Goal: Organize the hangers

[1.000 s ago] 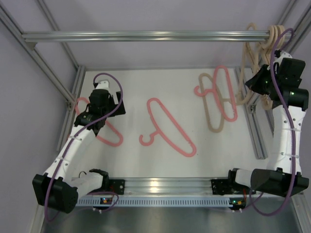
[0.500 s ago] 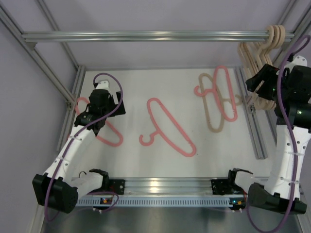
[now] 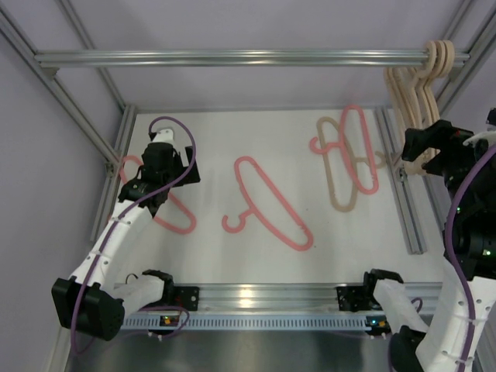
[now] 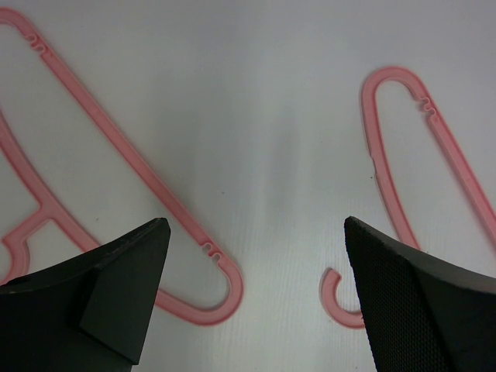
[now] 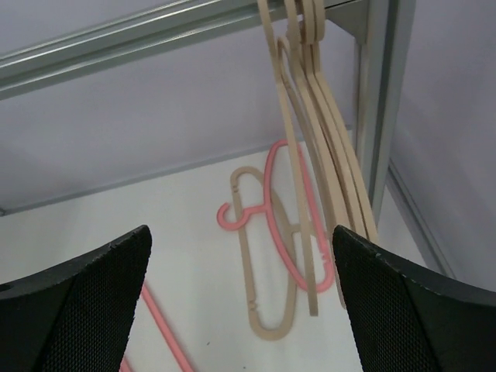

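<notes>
Several beige hangers (image 3: 418, 85) hang by their hooks at the right end of the overhead rail (image 3: 232, 56). My right gripper (image 3: 428, 147) stands open just in front of them with nothing between its fingers. In the right wrist view the beige hangers (image 5: 310, 147) dangle ahead of the right gripper (image 5: 240, 230). On the table a pink hanger (image 3: 361, 147) crosses a beige one (image 3: 335, 174). Another pink hanger (image 3: 271, 205) lies mid-table. My left gripper (image 3: 172, 174) hovers open over a third pink hanger (image 3: 177, 218); that hanger (image 4: 116, 147) and the middle one (image 4: 387, 170) both show in the left wrist view past the left gripper (image 4: 256, 225).
Metal frame posts rise at the corners; one post (image 5: 384, 93) stands right beside the hung hangers. A low aluminium rail (image 3: 407, 209) runs along the table's right side and another (image 3: 263, 294) along the front edge.
My right gripper has opened and let go of a beige hanger, which now hangs on the rail with the others. The right arm has drawn back toward the near right. The left arm has not moved.
</notes>
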`<act>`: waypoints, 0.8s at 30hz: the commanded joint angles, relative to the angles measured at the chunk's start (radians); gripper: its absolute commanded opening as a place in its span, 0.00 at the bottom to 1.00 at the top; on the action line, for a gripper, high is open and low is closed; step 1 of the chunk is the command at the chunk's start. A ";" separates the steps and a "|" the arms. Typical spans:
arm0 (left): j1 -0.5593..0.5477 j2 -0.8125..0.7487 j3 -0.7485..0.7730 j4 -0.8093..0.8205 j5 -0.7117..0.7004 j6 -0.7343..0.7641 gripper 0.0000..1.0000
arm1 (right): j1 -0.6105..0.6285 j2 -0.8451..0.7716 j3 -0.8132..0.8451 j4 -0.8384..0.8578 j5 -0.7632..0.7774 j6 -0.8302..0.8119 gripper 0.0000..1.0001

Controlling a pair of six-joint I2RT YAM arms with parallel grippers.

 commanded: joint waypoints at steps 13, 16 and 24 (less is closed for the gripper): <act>0.010 -0.001 -0.010 0.006 -0.027 0.007 0.98 | 0.534 0.096 -0.250 0.227 0.150 -0.177 0.96; 0.013 0.003 -0.011 0.007 -0.031 0.008 0.98 | 0.640 0.153 -0.306 0.276 0.230 -0.152 0.95; 0.014 0.007 -0.013 0.007 -0.037 0.011 0.98 | 0.735 0.378 -0.473 0.394 0.319 -0.003 0.94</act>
